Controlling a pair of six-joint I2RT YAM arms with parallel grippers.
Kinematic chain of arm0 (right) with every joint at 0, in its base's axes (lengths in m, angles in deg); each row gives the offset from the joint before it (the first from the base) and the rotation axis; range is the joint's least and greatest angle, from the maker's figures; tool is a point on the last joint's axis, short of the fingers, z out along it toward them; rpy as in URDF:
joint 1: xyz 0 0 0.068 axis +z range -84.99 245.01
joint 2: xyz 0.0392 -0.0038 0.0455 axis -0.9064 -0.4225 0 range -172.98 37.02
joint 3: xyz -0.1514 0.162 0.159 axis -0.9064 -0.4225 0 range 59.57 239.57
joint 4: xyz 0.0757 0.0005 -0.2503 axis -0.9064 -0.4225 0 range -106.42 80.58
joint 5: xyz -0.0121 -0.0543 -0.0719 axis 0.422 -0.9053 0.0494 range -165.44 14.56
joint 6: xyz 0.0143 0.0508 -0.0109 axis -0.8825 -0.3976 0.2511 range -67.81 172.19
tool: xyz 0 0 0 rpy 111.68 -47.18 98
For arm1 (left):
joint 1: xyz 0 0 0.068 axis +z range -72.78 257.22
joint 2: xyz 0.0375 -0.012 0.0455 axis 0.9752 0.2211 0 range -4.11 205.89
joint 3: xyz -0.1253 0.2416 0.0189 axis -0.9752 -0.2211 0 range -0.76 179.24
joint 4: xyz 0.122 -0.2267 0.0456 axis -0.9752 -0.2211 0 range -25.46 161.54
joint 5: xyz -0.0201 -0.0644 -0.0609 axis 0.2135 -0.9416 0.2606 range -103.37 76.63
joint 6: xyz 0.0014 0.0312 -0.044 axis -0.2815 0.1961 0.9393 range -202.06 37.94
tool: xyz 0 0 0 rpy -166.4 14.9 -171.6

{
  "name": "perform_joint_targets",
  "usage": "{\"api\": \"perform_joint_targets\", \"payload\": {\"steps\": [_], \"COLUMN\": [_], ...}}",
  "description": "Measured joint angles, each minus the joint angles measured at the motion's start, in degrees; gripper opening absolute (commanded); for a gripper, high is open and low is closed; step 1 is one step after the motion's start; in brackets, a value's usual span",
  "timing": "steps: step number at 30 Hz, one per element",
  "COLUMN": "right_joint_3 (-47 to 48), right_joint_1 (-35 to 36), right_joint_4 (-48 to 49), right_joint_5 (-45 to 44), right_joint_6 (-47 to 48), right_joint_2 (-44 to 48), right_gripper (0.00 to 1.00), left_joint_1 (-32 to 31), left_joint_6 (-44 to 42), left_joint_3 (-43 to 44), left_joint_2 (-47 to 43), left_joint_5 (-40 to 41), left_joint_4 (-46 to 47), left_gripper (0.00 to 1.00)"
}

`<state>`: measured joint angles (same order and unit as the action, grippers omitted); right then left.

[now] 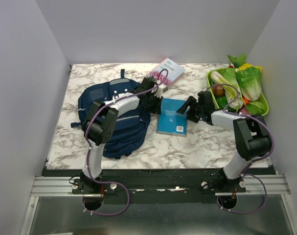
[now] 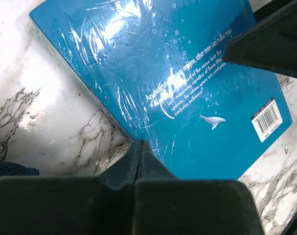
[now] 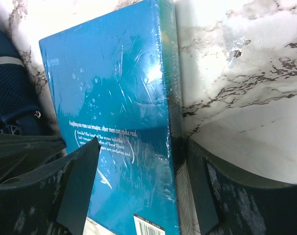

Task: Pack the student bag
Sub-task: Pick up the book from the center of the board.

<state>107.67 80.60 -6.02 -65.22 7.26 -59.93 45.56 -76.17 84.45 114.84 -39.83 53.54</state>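
Observation:
The student bag (image 1: 114,120), a navy backpack, lies flat on the left of the marble table; a corner of it shows in the right wrist view (image 3: 11,93). A blue shrink-wrapped book (image 1: 172,116) lies flat just right of it. My left gripper (image 1: 155,105) is shut and empty, its tips (image 2: 138,144) at the book's (image 2: 163,73) left edge. My right gripper (image 1: 190,110) is open, and its jaws (image 3: 141,181) straddle the right edge of the book (image 3: 119,98). One finger (image 3: 79,186) is over the cover and the other (image 3: 202,191) is beside the spine.
A second book (image 1: 168,71) with a white and pink cover lies at the back centre. A green tray (image 1: 263,100) of leafy vegetables stands at the back right. A right-arm finger (image 2: 270,44) shows in the left wrist view.

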Motion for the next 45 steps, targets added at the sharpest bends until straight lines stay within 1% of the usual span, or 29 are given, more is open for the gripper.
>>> {"api": "perform_joint_targets", "payload": {"steps": [1, 3, 4, 5, 8, 14, 17, 21, 29, 36, 40, 43, 45], "right_joint_3": [-0.5, -1.9, -3.0, -4.1, -7.3, -12.2, -14.0, -14.6, -14.5, -12.1, -9.2, -9.1, -9.0], "right_joint_1": [-0.2, -0.5, -0.8, -1.1, -1.9, -2.0, -1.9, -1.9, -1.9, -1.9, -1.4, -0.9, -0.4], "right_joint_4": [1.1, 3.8, 5.7, 7.5, 13.2, 20.0, 21.8, 22.7, 23.8, 23.0, 27.7, 32.2, 33.0], "right_joint_5": [0.3, 1.4, 2.1, 2.9, 5.2, 12.0, 15.8, 18.6, 19.1, 18.1, 18.2, 18.2, 18.1], "right_joint_6": [-0.1, -0.2, -0.2, -0.2, -0.6, -2.9, -4.7, -6.6, -8.4, -8.0, -8.1, -8.2, -8.0], "right_joint_2": [0.0, 0.3, 0.6, 0.9, 1.3, 2.3, 2.6, 2.6, 3.1, 7.2, 8.3, 8.5, 8.5], "right_gripper": [0.77, 0.75, 0.74, 0.73, 0.70, 0.68, 0.68, 0.67, 0.66, 0.66, 0.66, 0.66, 0.67], "left_joint_1": [0.0, 0.0, 0.0, 0.0, 0.0, 0.3, 0.4, 0.4, 0.5, 1.1, 1.1, 1.1, 1.1], "left_joint_6": [0.0, 0.0, 0.0, 0.0, 0.0, -0.3, -0.3, -0.3, -0.3, -0.2, -0.1, -0.1, -0.1], "left_joint_3": [0.1, 0.3, 0.3, 0.3, 0.9, 3.0, 3.4, 3.4, 3.4, 3.4, 4.1, 4.2, 4.1], "left_joint_2": [0.0, 0.2, 0.2, 0.2, 0.7, 1.8, 2.1, 2.2, 2.2, 2.2, 2.1, 2.0, 2.0], "left_joint_5": [0.0, 0.1, 0.1, 0.1, 0.2, 3.2, 4.1, 4.9, 6.0, 5.9, 5.2, 5.2, 5.2], "left_joint_4": [0.0, -0.1, -0.1, -0.1, -0.4, -0.2, 0.5, 1.2, 2.1, 3.6, 6.1, 7.2, 7.5], "left_gripper": [0.01, 0.04, 0.08, 0.17, 0.26, 0.27, 0.27, 0.27, 0.27, 0.26, 0.26, 0.26, 0.26]}}
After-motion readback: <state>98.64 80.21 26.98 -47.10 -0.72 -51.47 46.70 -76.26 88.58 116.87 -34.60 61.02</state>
